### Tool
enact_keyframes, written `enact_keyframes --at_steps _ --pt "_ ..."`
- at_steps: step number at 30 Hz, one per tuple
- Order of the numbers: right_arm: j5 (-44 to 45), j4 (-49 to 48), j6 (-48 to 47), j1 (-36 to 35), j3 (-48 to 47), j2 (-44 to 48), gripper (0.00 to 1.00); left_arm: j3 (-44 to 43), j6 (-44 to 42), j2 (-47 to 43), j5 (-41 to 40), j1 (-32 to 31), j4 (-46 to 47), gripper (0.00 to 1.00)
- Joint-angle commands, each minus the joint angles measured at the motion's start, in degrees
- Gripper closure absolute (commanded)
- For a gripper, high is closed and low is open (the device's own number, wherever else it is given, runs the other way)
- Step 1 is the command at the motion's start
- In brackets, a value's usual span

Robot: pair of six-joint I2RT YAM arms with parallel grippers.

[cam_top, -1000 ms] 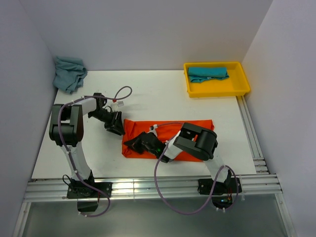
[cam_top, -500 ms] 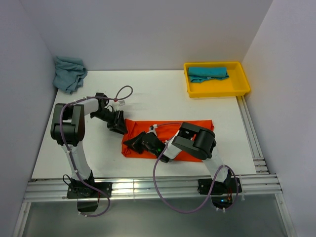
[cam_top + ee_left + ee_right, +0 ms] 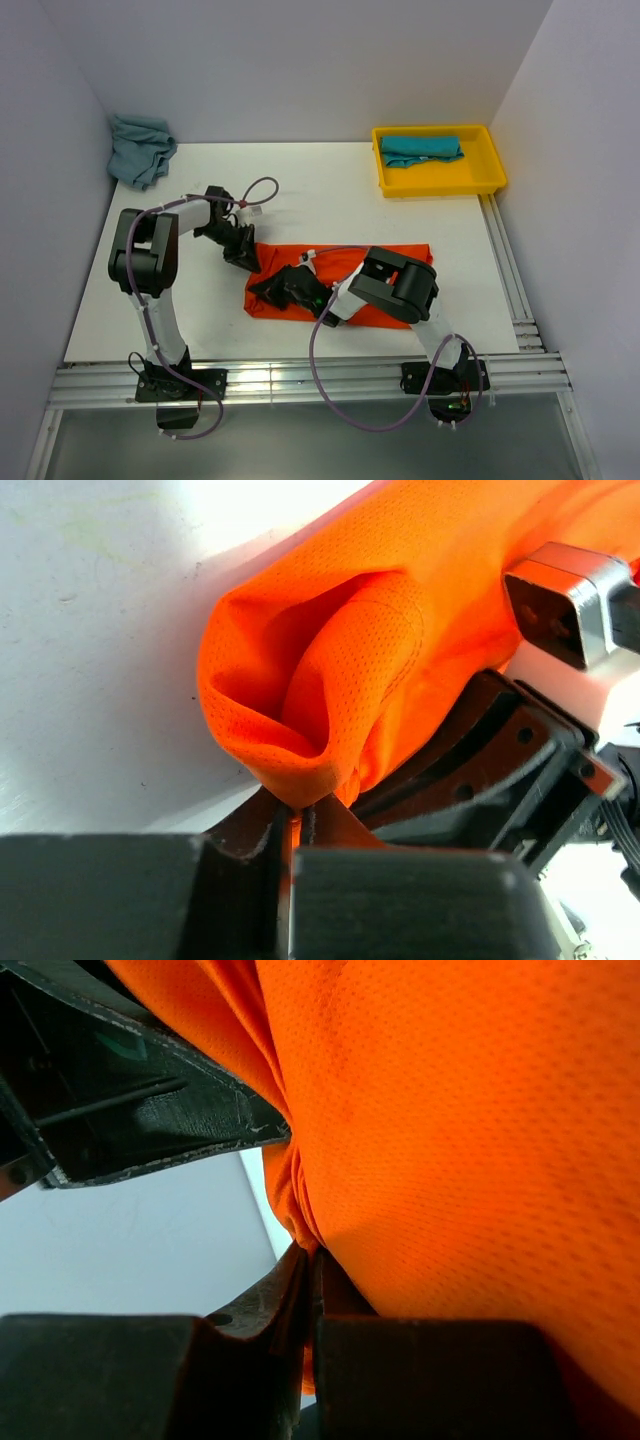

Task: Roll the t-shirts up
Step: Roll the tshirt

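A bright orange-red t-shirt [image 3: 385,262] lies folded into a long band across the middle of the table. My left gripper [image 3: 247,262] is at the band's far left corner, shut on a pinch of the orange cloth [image 3: 300,730]. My right gripper [image 3: 270,291] sits at the near left end, shut on the same shirt's edge [image 3: 300,1215]. A teal t-shirt [image 3: 421,149] lies rolled in the yellow tray. A dusty grey-blue t-shirt [image 3: 139,147] is crumpled at the back left corner.
The yellow plastic tray [image 3: 484,180] stands at the back right of the table. White walls close in the left, back and right sides. An aluminium rail [image 3: 300,382] runs along the near edge, where both arm bases stand.
My left gripper moved right onto the shirt's far left corner and closed on the cloth. The right gripper kept its grip and place.
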State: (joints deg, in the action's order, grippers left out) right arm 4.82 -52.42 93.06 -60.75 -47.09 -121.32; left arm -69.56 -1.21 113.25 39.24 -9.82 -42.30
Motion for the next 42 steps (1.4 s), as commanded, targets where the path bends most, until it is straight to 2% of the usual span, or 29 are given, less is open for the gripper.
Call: enact_keyframes --at_steps 1,3,4,7,10,14,15,18,21,27,29,31,35,39,42 --pt "0.2 8.8 -3.4 0.3 -2.6 2.1 0.88 -1.3 0.2 0.4 -7.1 -1.3 2.5 1.0" --pt "1.1 14.1 -4.5 0.0 -3.7 3.4 0.78 -1.4 0.6 0.0 -9.4 -1.9 2.6 1.0" --pt "2.4 15.8 -5.4 -0.1 -3.9 4.8 0.68 -1.4 0.8 -0.2 -10.5 -2.0 2.7 1.0" --pt "4.8 22.2 -7.1 -0.9 -4.7 8.3 0.56 -1.5 0.8 -0.9 -13.0 -2.4 2.6 1.0" --pt "7.6 29.0 -9.5 -2.0 -6.9 10.9 0.5 -1.8 0.8 -1.1 -14.2 -2.6 2.1 1.0" --pt "9.4 41.1 -12.0 -3.3 -13.1 11.6 0.5 -2.2 0.8 -1.3 -15.7 -3.1 1.6 1.0" --pt "10.6 45.4 -12.3 -3.7 -15.1 11.6 0.5 -2.4 0.8 -1.3 -15.9 -3.1 1.6 1.0" --pt "11.6 50.5 -11.7 -5.3 -16.6 11.6 0.54 -2.9 0.7 -1.0 -16.8 -3.2 1.1 1.0" --pt "12.0 51.5 -9.7 -6.3 -15.3 12.3 0.72 -3.6 0.8 -1.0 -17.6 -3.4 0.6 1.0" --pt "9.5 47.0 -8.1 -8.0 -12.2 11.7 0.9 -4.4 2.8 -1.3 -19.3 -3.9 -0.3 1.0" --pt "8.4 44.0 -7.5 -8.4 -10.8 11.2 0.94 -4.8 2.8 -1.5 -20.0 -4.1 -0.5 1.0" --pt "7.6 42.3 -6.9 -8.9 -9.9 10.8 0.94 -5.0 2.9 -1.6 -21.1 -4.4 -0.8 1.0" --pt "9.9 48.6 -7.3 -9.1 -11.3 10.9 0.84 -5.4 2.8 -1.8 -23.6 -4.9 -1.2 1.0" --pt "15.1 58.5 -8.5 -9.9 -14.4 14.2 0.55 -5.7 2.8 -2.9 -26.1 -5.5 -1.9 1.0" --pt "20.1 67.5 -9.5 -10.8 -18.5 16.1 0.47 -6.5 2.6 -3.4 -27.8 -5.8 -2.7 1.0"
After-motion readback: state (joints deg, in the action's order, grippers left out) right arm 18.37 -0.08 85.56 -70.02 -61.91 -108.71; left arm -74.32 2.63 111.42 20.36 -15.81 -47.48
